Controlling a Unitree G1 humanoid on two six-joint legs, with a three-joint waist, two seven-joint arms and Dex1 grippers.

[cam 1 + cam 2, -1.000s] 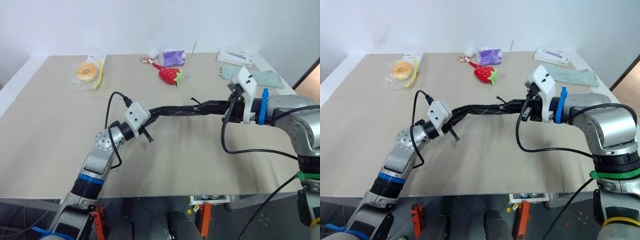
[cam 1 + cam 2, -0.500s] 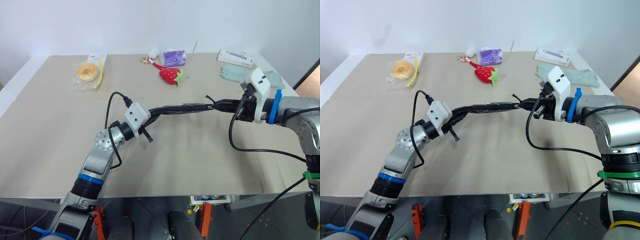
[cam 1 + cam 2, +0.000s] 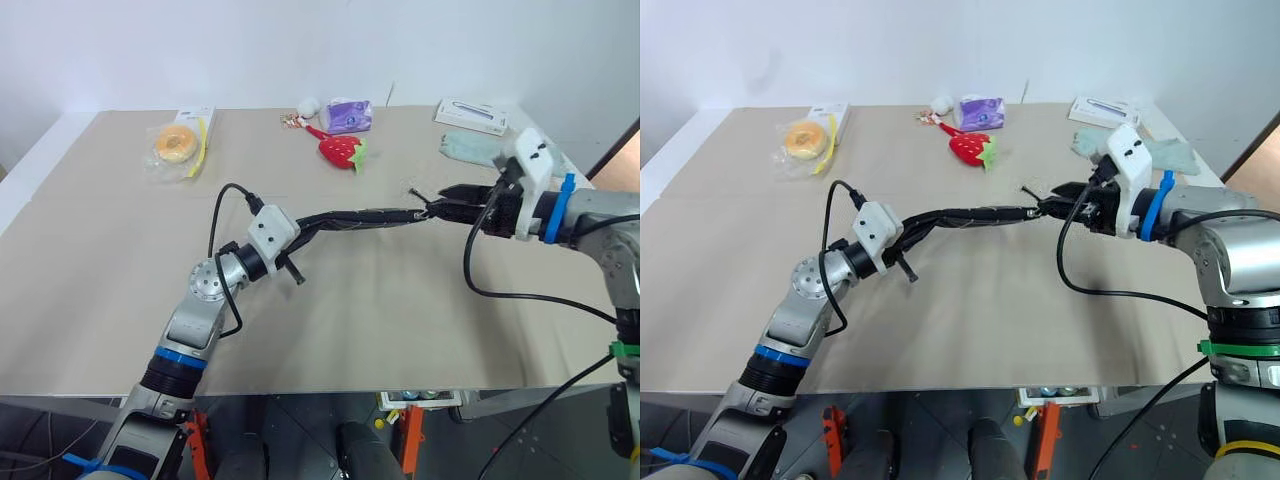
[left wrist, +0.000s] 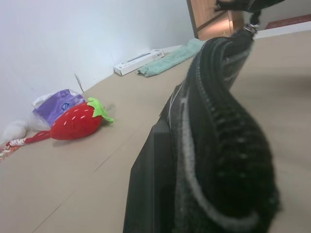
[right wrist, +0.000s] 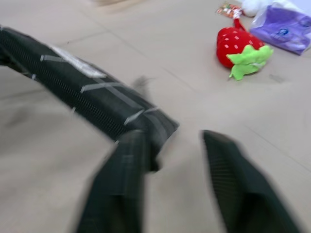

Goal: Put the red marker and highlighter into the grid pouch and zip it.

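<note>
Beige table (image 3: 90, 280) under everything. Black fabric grid pouch with white lines (image 3: 360, 216) hangs stretched above it, one end clamped in my left jaws (image 3: 300, 232). My right jaws (image 3: 440, 204) apart at pouch's other end.

Head pair looks down — wrist views close on the grid pouch (image 5: 92, 99).

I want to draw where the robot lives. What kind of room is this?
Probably a test room or lab, not a home. There is a big table covered in plain brown paper against a bare white wall, with a few odd things laid out: a strawberry toy, a wrapped donut and a green cloth.
</note>
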